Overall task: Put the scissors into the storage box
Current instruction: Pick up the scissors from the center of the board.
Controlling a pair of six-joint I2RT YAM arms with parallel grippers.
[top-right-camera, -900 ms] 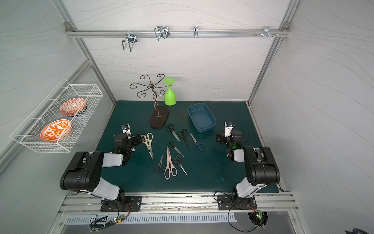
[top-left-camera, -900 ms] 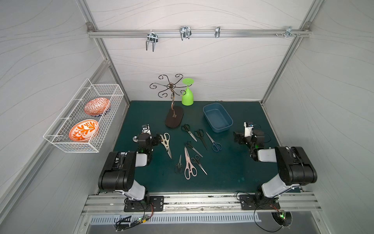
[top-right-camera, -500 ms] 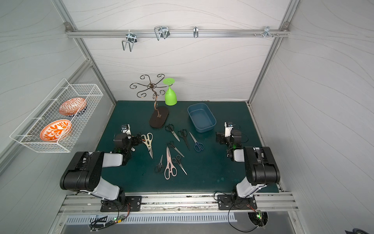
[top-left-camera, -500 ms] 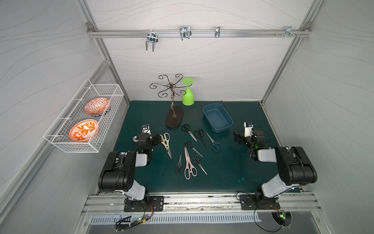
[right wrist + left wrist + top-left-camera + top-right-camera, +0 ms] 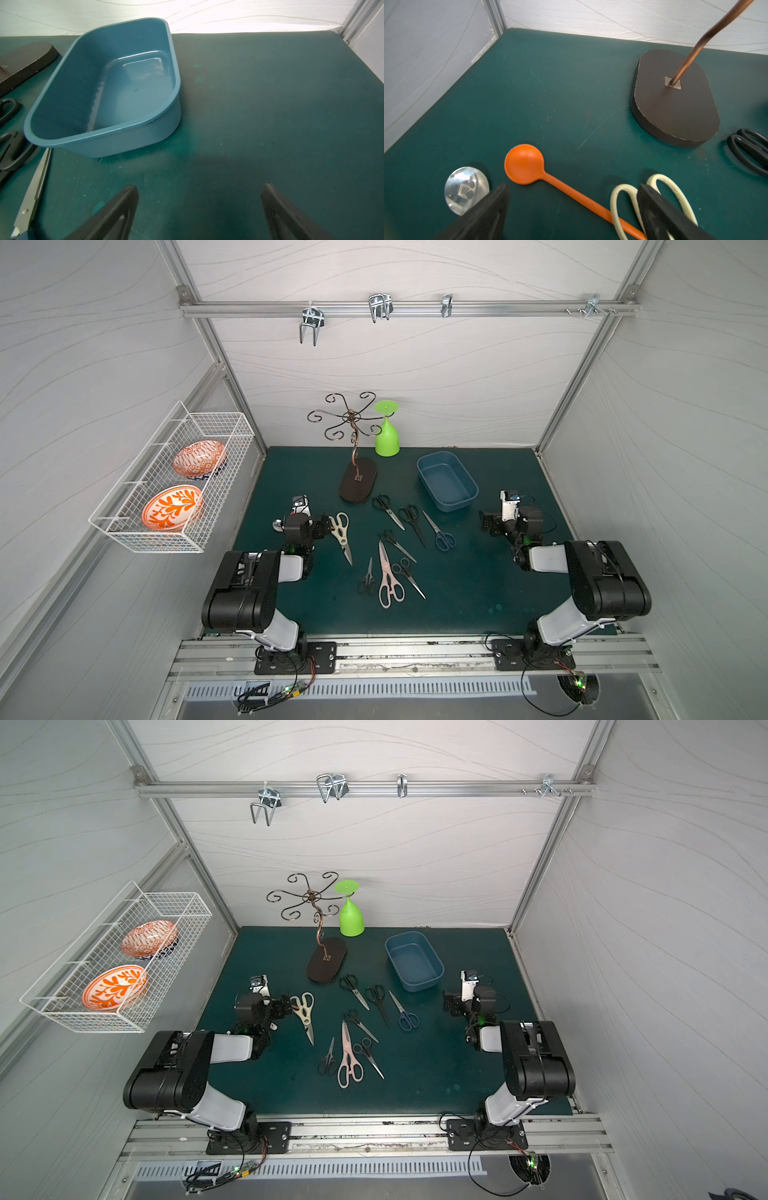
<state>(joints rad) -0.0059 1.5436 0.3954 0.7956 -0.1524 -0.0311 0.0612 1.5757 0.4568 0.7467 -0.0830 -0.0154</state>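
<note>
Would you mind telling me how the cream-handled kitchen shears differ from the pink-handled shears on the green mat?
The cream-handled kitchen shears point their handles away from the robot, blades toward it; the pink-handled shears lie the opposite way. The cream pair lies beside the left gripper; the pink pair lies mid-way across the green mat. Both lie flat, blades closed, outside the blue plastic box.

Left end effector (image 5: 572, 187), fingers spread, over the green worktop (image 5: 550, 93). Orange spoon (image 5: 525, 164) lies between them, handle crossing cream-handled scissors (image 5: 623, 199); metal spoon bowl (image 5: 466, 190) beside one finger; black-handled scissors (image 5: 749, 149) near the stand's oval base (image 5: 675, 112).
</note>
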